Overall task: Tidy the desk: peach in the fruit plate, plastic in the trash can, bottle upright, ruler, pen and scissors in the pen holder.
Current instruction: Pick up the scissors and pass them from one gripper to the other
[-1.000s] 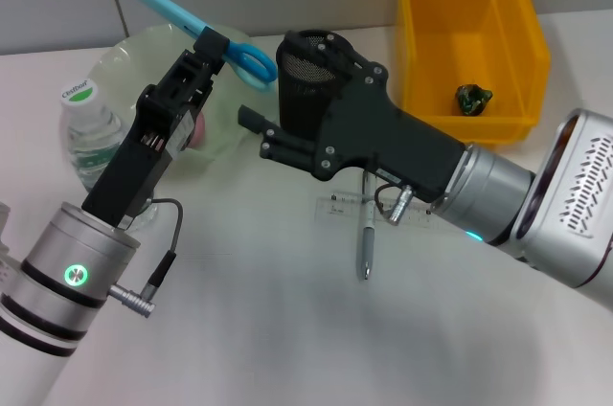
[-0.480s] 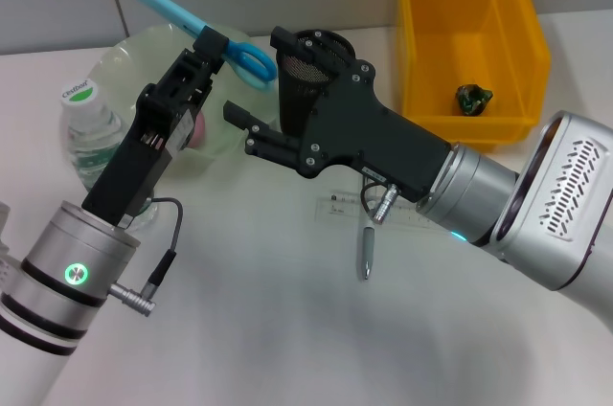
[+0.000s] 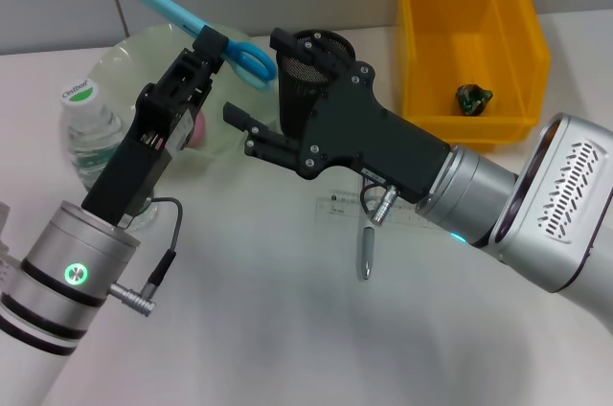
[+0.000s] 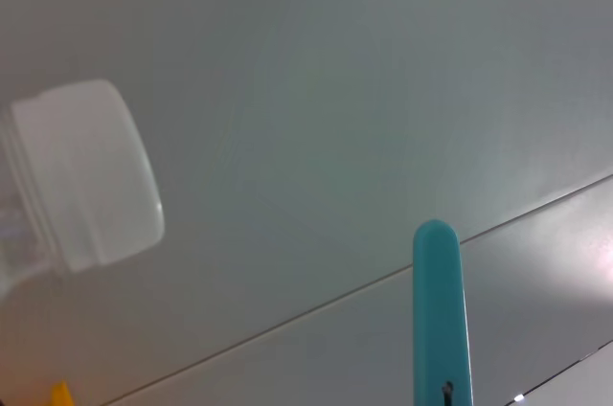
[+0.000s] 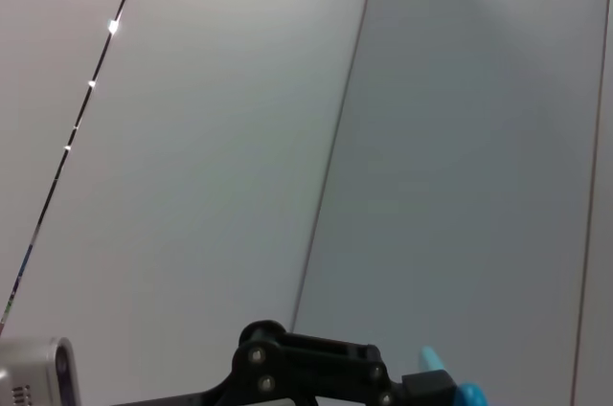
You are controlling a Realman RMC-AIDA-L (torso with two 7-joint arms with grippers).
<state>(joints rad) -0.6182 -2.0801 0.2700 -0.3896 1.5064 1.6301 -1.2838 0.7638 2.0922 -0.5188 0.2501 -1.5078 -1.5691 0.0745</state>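
Blue scissors [image 3: 196, 28] are sitting clamped in the left gripper [image 3: 209, 50], held up in the air over the fruit plate [image 3: 144, 52], blade end pointing away toward the wall, handle loops toward the black mesh pen holder [image 3: 308, 71]; the left wrist view is showing only the blue tip [image 4: 441, 310]. Left arm is angling up from the near left of the desk. Right gripper [image 3: 251, 128] is hovering just beside the pen holder, between it and the plate, fingers apart and carrying nothing, pointing toward the scissors but not touching them; its black body is covering most of the holder's front. Peach [image 3: 199, 128] is lying in the fruit plate, mostly hidden behind the left gripper. Water bottle [image 3: 88, 133] is standing upright at the plate's left, white cap [image 4: 91, 171] showing in the left wrist view. Clear ruler [image 3: 340, 207] and pen [image 3: 365, 251] are lying on the desk under the right arm, pen crossing the ruler's near edge. Yellow bin [image 3: 469, 42] is sitting at the far right with a dark crumpled plastic piece [image 3: 471, 97] inside. Right wrist view is showing wall panels plus the left gripper's linkage [image 5: 316, 372].
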